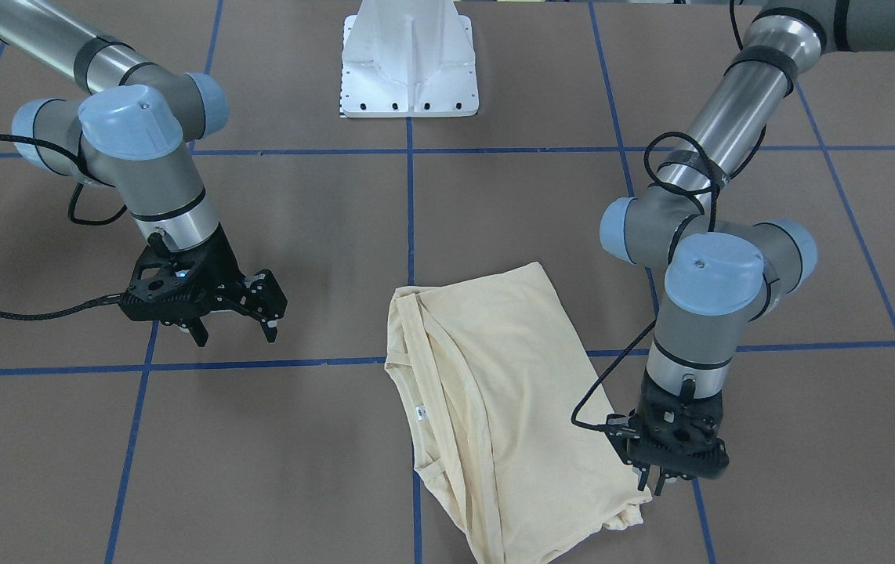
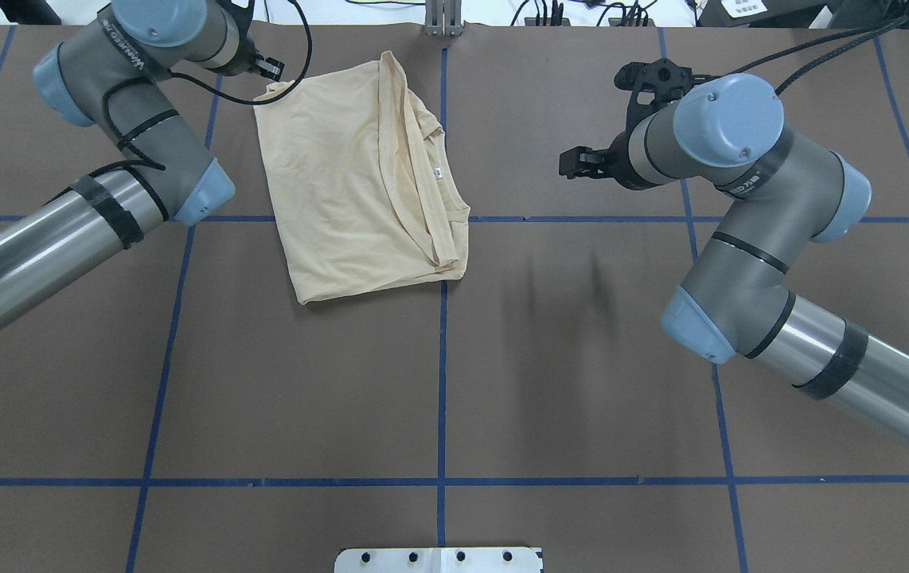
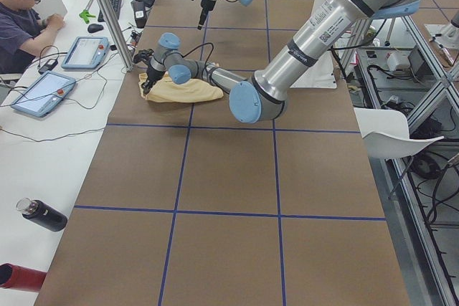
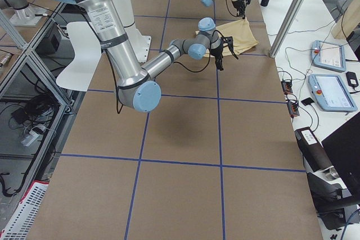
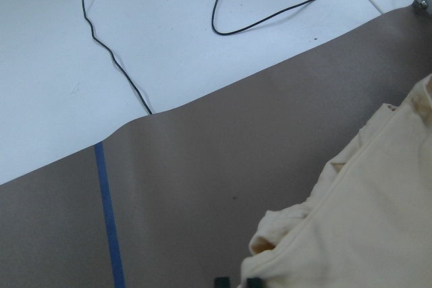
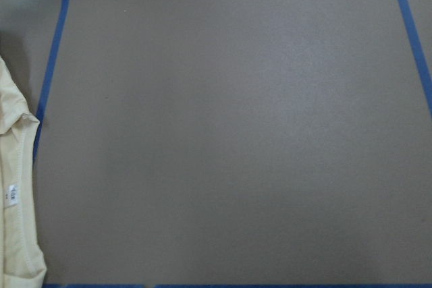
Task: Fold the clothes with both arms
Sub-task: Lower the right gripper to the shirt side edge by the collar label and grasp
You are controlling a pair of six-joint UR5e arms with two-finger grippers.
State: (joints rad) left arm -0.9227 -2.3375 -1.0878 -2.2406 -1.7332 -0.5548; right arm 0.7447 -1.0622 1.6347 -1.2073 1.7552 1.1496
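1. Currently the T-shirt (image 2: 343, 183) lies part-folded on the table (image 2: 502, 358), on the left arm's side toward the far edge. Its plain side is up and the neck label (image 2: 438, 171) is exposed.
2. Left gripper (image 1: 651, 484) is raised off the table at the shirt's outer far corner (image 1: 629, 513). Its fingers are drawn nearly together with a narrow gap. We cannot tell whether fabric sits between them.
3. Right gripper (image 1: 234, 335) has its fingers spread wide, holds nothing, and hangs over bare table well apart from the shirt.
4. Risk: the fabric is thin and that corner is bunched. If the pinch catches only the top layer, we think a lift would peel the stack open instead of carrying it.
5. Risk: a shallow bite on the hem could slip out mid-lift and drop the corner crooked.
6. Risk: with only one arm at the cloth, any pull would likely swing the shirt round and skew the existing folds. We would want the right arm at the opposite corner first.
7. Risk: the shirt sits near the covering's edge, so an outward drag could take it off.
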